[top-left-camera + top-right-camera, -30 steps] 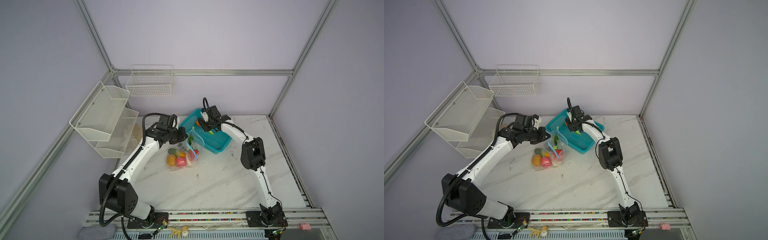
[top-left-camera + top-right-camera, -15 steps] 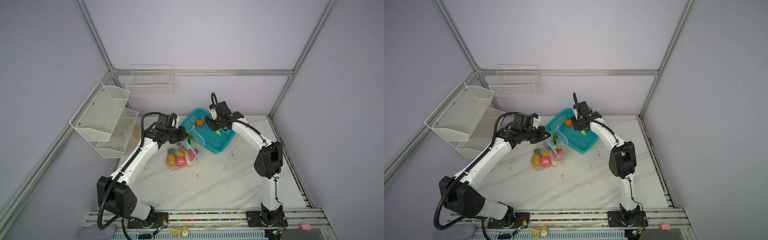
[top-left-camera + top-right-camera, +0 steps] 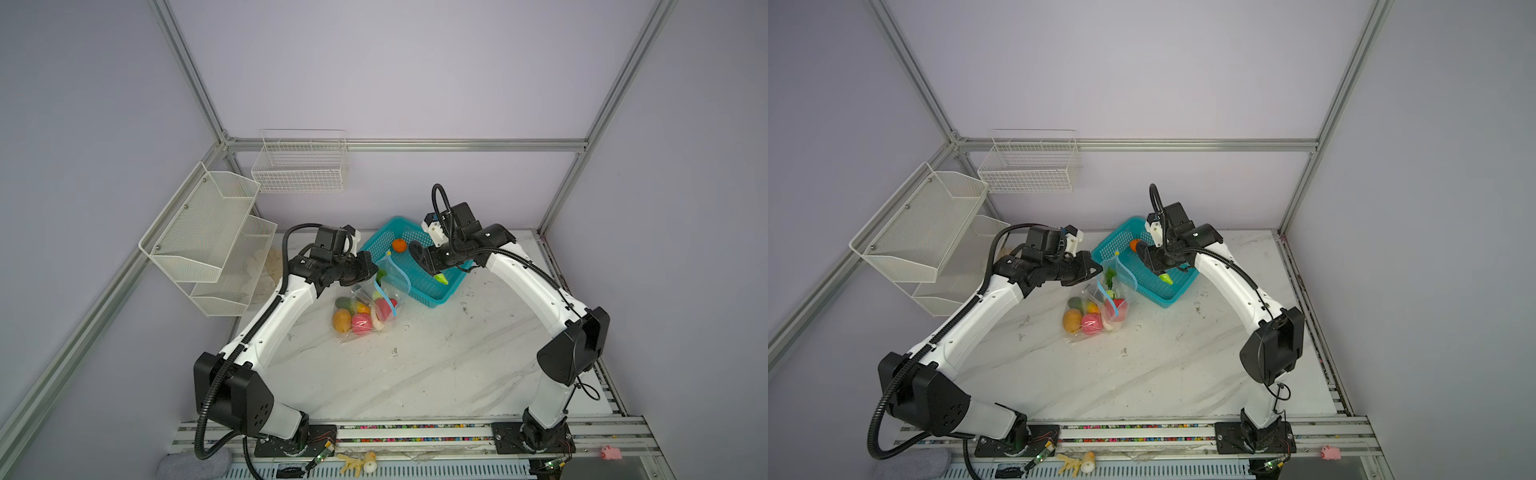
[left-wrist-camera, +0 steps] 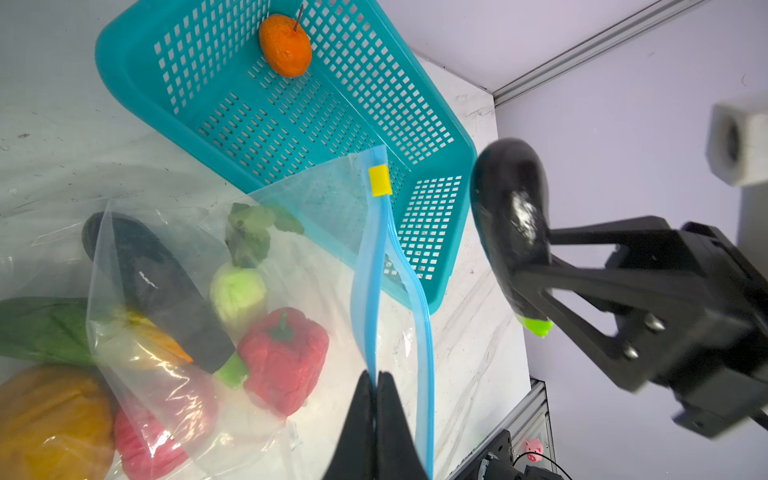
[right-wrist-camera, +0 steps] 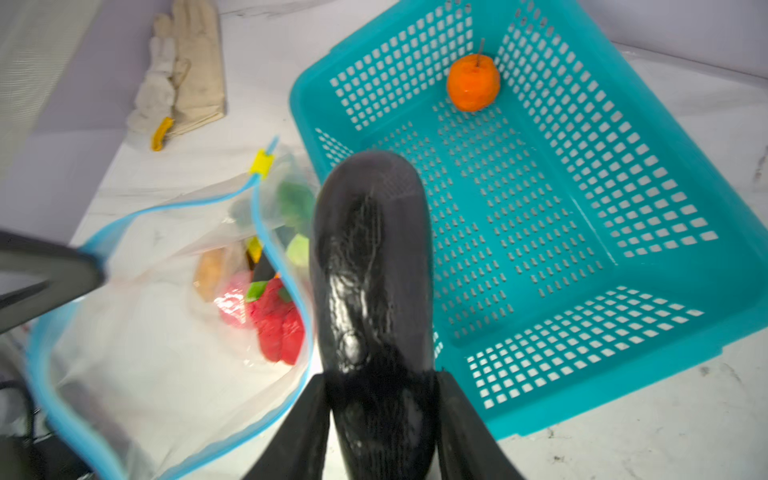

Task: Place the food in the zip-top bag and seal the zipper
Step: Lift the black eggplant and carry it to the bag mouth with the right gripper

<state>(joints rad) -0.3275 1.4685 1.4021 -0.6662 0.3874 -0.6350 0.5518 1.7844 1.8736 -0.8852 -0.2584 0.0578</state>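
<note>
- left gripper [image 4: 376, 384]: jaws pressed flat together, nipping one lip of the zipper [image 4: 372, 274] and holding that lip raised.
- zip-top bag [image 3: 365, 309]: lies on the marble table [image 3: 415, 374], left of centre, just beside the teal basket [image 3: 428, 289]. whether it touches the basket, cannot tell.
- bag mouth gapes toward the basket. the two blue strips bow well apart in both wrist views.
- slider [image 4: 379, 180]: yellow, sitting at the end of the strip nearest the basket.
- right gripper [image 5: 382, 390]: jaws part-way apart, clamped on the stem half of a dark purple eggplant [image 5: 370, 257]. the rounded end points away from the wrist, and the green stem end pokes out past the fingers.
- the held eggplant hangs in the air over the basket, toward its bag side, just beside the open mouth and not inside it.
- heaped at the bag's closed end: second eggplant [image 4: 158, 282], red pepper [image 4: 284, 357], pale green radish [image 4: 239, 291] with leaves, yellow-orange fruit [image 4: 50, 424], pink-red piece [image 4: 153, 432].
- orange fruit [image 5: 473, 82]: alone in the basket, in a far corner, thin stalk showing.
- pale gloves [image 5: 183, 70]: flat on the table by the wall, well apart from the bag.
</note>
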